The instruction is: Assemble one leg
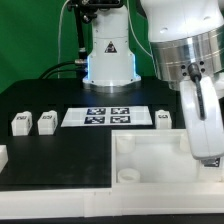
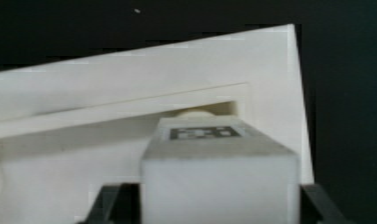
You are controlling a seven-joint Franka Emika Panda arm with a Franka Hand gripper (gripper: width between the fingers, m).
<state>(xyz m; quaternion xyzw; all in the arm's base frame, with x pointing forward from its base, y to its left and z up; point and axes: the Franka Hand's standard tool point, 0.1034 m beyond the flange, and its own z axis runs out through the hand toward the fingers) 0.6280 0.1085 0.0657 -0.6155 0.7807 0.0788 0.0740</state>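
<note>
My gripper is shut on a leg, a long white block that hangs upright from the jaws over the right end of the large white tray-like part. In the wrist view the gripper holds the leg between dark fingers. The leg's black-and-white marker faces the camera. Its far end points at the tray's corner, close to a round socket. Three more legs lie on the table: two at the exterior view's left and one at the right.
The marker board lies flat between the loose legs, in front of the arm's base. A white part shows at the exterior view's left edge. The table is black.
</note>
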